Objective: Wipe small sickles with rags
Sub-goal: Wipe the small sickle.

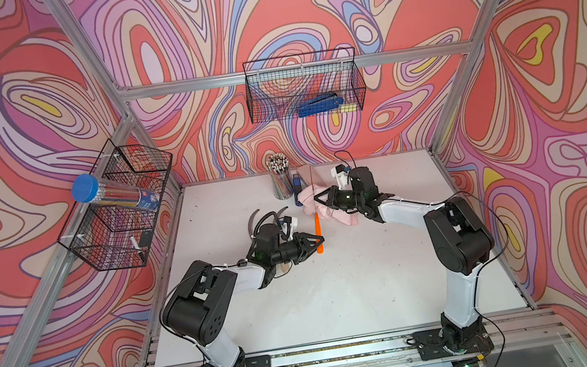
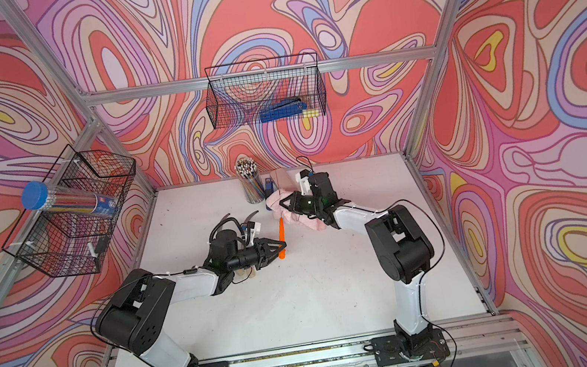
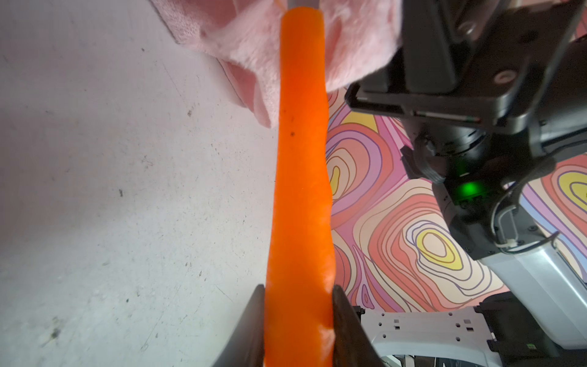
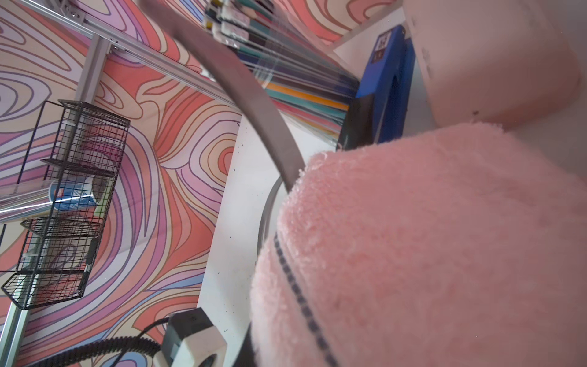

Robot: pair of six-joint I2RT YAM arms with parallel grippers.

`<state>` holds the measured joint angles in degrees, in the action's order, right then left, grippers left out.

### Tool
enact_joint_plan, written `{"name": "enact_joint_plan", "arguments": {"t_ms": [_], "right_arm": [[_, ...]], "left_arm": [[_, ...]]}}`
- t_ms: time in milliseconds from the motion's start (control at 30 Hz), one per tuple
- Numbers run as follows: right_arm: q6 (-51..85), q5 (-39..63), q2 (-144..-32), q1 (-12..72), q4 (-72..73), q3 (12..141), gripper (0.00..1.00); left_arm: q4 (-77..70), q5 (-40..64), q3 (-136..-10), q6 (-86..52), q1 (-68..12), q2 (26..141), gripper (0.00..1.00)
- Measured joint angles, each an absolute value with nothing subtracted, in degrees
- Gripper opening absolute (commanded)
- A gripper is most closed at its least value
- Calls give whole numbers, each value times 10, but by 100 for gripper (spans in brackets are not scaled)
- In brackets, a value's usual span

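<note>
My left gripper [image 1: 316, 242] [image 2: 281, 248] [image 3: 298, 317] is shut on the lower end of an orange-handled sickle [image 1: 317, 232] [image 2: 281, 233] [image 3: 301, 190], held above the table. The pale-pink rag [image 1: 343, 218] [image 2: 309, 224] [image 3: 247, 47] [image 4: 413, 238] is bunched around the top of that handle, and my right gripper [image 1: 317, 198] [image 2: 283, 203] is shut on the rag. In the right wrist view the grey curved blade [image 4: 254, 95] sticks out of the rag, which hides the jaws. Two more sickle blades [image 1: 254, 217] [image 2: 224, 218] show behind my left arm, their wooden handles [image 1: 284, 267] partly under it.
A cup of coloured pencils [image 1: 280, 180], a blue object [image 1: 297, 191] and a smooth pink case [image 1: 306, 175] stand just behind the rag. A wire basket [image 1: 303, 85] hangs on the back wall; another wire basket [image 1: 119, 205] with a blue-capped tube hangs at the left.
</note>
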<state>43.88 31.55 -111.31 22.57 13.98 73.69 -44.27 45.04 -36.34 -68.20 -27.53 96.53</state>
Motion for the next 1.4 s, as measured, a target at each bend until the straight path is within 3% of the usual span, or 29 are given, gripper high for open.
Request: {"name": "enact_joint_plan", "arguments": {"t_ms": [633, 1133, 1400], "right_arm": [[394, 305, -1148, 201, 7, 892, 0], [442, 309, -1119, 205, 148, 675, 0], [432, 277, -1119, 206, 93, 745, 0]], "left_arm": [[-473, 445, -374, -684, -273, 965, 0], [-447, 461, -374, -692, -275, 968, 0], [-447, 463, -374, -692, -275, 968, 0]]}}
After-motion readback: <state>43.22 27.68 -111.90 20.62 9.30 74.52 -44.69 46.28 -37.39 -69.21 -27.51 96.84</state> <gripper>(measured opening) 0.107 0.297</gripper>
